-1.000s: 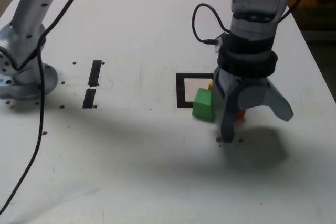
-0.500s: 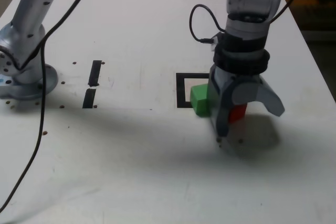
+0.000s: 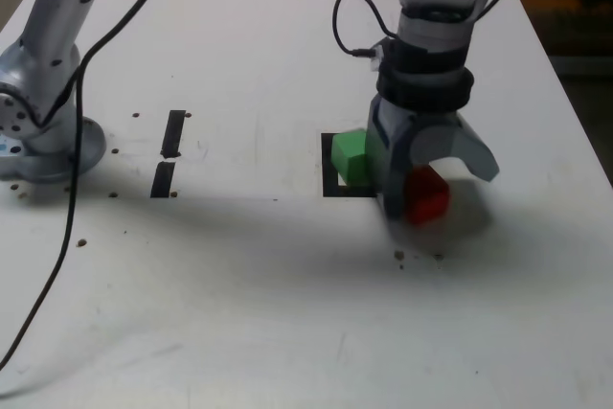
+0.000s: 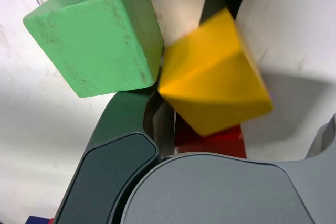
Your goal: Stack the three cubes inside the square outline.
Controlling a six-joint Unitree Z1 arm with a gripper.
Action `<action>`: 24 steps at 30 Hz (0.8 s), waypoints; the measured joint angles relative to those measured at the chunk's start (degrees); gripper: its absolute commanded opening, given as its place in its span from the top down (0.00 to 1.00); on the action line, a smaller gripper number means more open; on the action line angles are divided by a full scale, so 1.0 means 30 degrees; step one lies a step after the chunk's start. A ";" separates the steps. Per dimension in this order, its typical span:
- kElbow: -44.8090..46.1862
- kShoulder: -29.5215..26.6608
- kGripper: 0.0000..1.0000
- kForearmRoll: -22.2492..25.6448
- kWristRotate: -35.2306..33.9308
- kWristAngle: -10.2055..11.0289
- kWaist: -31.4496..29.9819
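end effector (image 3: pixel 426 200): jaws spread, gripping nothing
red cube (image 3: pixel 424 195): on desk (image 3: pixel 287 313), between the jaws
green cube (image 3: pixel 351 156): at its 10 o'clock, over square outline (image 3: pixel 329 168)
yellow cube (image 4: pixel 215 80): touching green cube, wrist view

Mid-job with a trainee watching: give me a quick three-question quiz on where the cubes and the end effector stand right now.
1. True or false: the three cubes are already stacked.
2. In the exterior view, which cube lies over the square outline? A) green B) red C) none
3. Which cube does the wrist view show well, while the exterior view hides it?

Key
1. False. The green cube and red cube both sit on the table, side by side.
2. A. It overlaps the outline's tape.
3. The yellow cube, beside the green one; the end effector, jaws wide open, blocks it in the exterior view.
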 measured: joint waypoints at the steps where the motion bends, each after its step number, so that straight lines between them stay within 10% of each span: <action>1: 0.0090 -0.0043 0.01 0.0026 0.0053 0.0021 0.0104; 24: 0.2569 -0.1874 0.02 0.1940 0.2021 0.2512 0.2549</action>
